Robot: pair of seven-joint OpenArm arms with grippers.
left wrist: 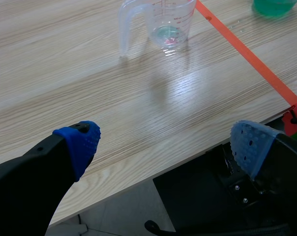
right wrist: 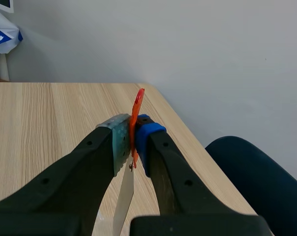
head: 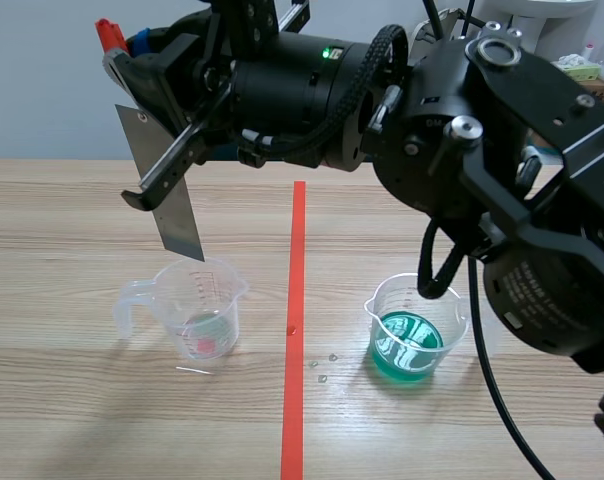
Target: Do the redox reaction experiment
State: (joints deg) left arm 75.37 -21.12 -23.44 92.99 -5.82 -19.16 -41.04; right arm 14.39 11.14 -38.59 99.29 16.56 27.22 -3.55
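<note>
Above the clear beaker point(head: 196, 312), metal strip point(head: 178, 226) in right claw point(right wrist: 133, 143)

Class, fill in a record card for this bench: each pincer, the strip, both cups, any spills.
right pincer: shut on the metal strip, raised above the table
metal strip: tilted, lower end just above the near-empty cup
near-empty cup: left of the tape line
green-liquid cup: right of the tape line
left pincer: open, empty
spills: droplets beside the tape line
</note>
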